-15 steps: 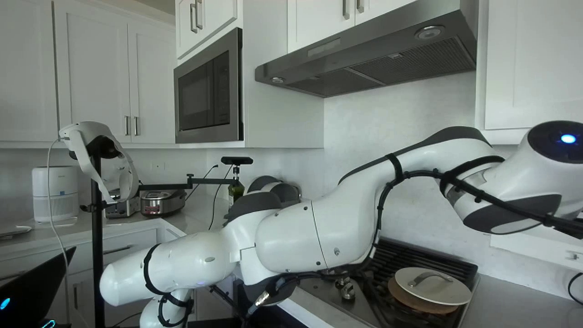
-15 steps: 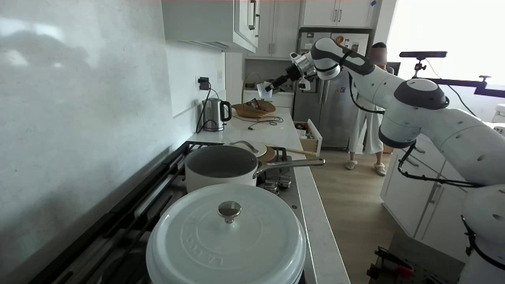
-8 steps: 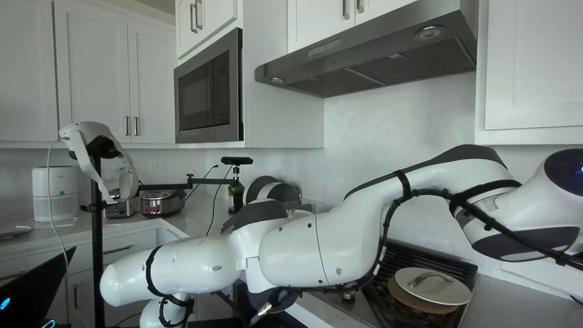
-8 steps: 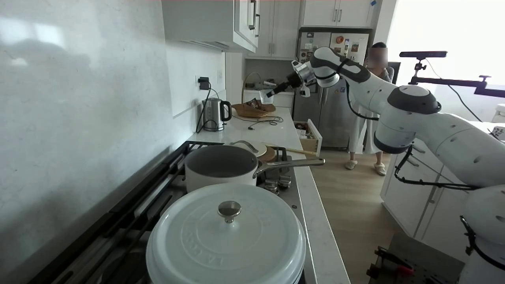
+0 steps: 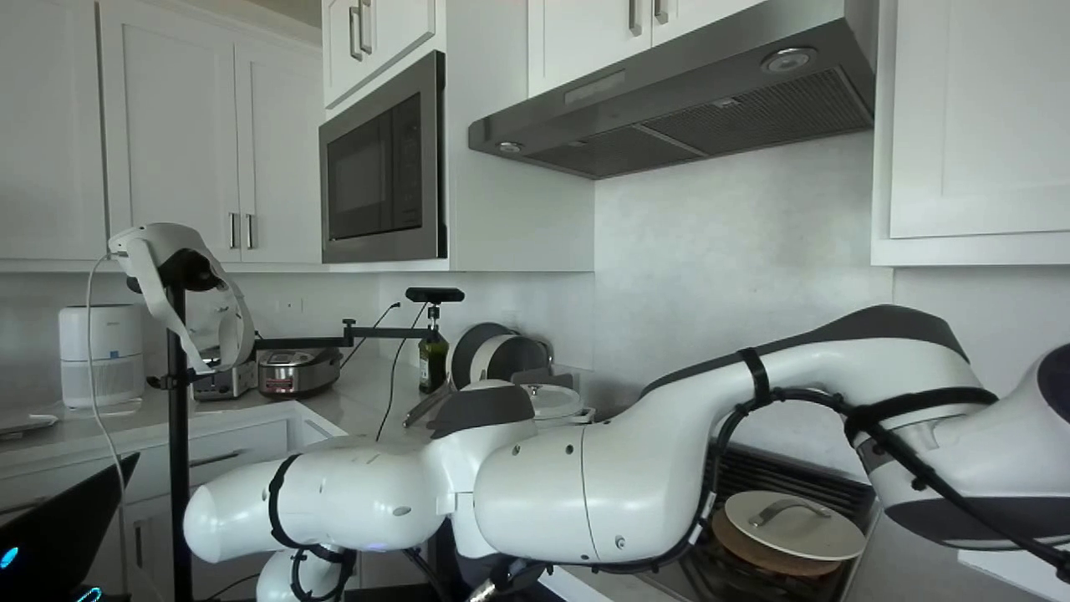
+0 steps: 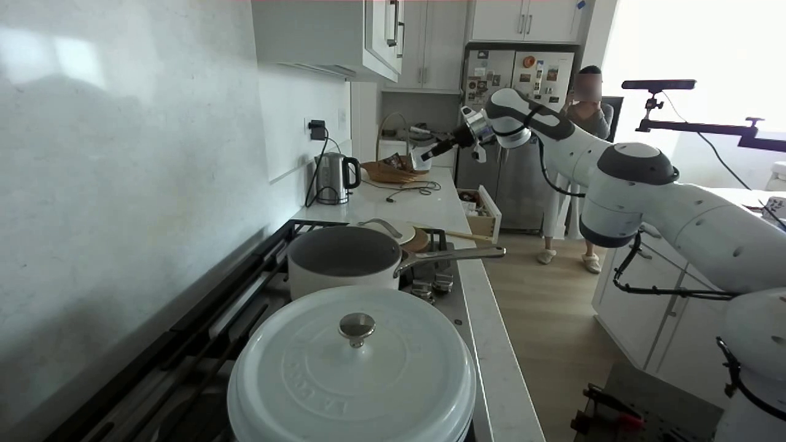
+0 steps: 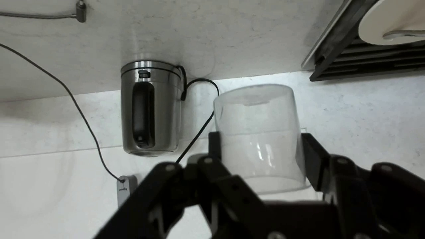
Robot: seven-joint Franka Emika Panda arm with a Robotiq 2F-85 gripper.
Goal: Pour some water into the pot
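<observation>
Two dark fingers (image 7: 315, 162) of the pincer (image 7: 261, 142) closed on opposite flanks of a clear cup (image 7: 257, 116); gap just the cup's breadth, contact on the wider half; the cup (image 6: 419, 162) hangs in the air with the pincer in an exterior view, roughly upright; a faint line crosses its wall, water level or background showing through, cannot tell which, so fill unknown.

Handling, judged: light if dry, heavier and apt to slosh if filled; smooth, likely slippery when wet; plastic or glass uncertain, so squeeze modestly, as a thin wall may bow; a hold across the sides, as now, suits pouring.

Outward, wrist view: kettle (image 7: 151, 109) to one side of the pincer, apart from it; stove (image 7: 372, 59) with pale lid (image 7: 388, 23) to the opposite side; in an exterior view, open pot (image 6: 307, 279) on the stove, well apart from the pincer; big lidded pot (image 6: 356, 393) beyond it again; carrying the cup level to the open pot presumably comes before any tilt.
</observation>
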